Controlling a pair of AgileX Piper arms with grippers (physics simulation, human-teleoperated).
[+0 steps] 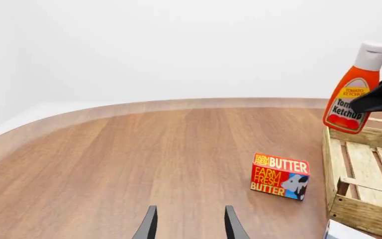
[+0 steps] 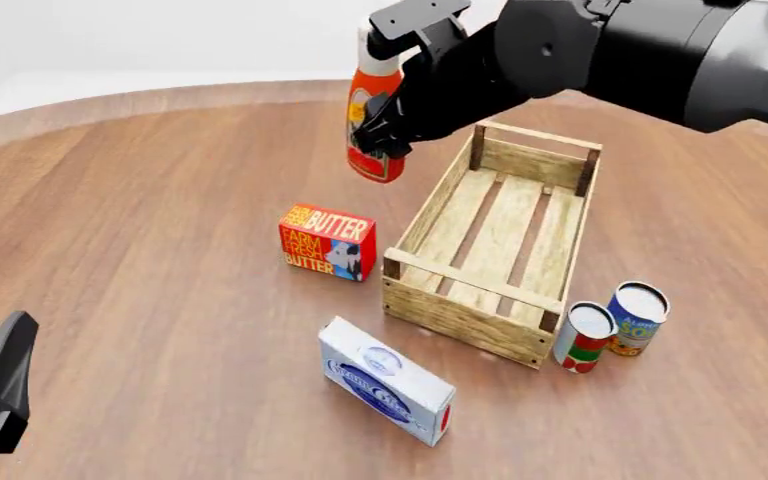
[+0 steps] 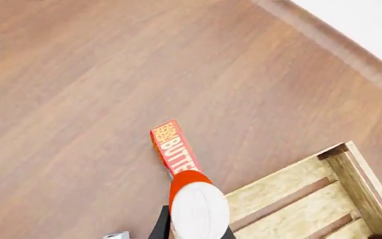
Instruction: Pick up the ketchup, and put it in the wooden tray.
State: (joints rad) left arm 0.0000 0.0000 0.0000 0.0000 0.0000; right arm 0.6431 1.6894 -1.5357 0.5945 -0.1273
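Wood-grain surface (image 2: 157, 200) lies well below the ketchup (image 2: 373, 120), which the right hand (image 2: 381, 135) grips aloft just outside the wooden tray (image 2: 471, 310) by its far corner, so carry it over the slats upright before lowering; the left hand (image 1: 189, 224) idles, fingers parted.

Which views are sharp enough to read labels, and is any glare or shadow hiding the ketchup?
Front view: even, soft light, no glare; the right gripper and arm cover much of the ketchup. Left wrist view: crisp, ketchup and butter box labels readable. Right wrist view: sharp, only the bottle's white cap shows above the wooden tray.
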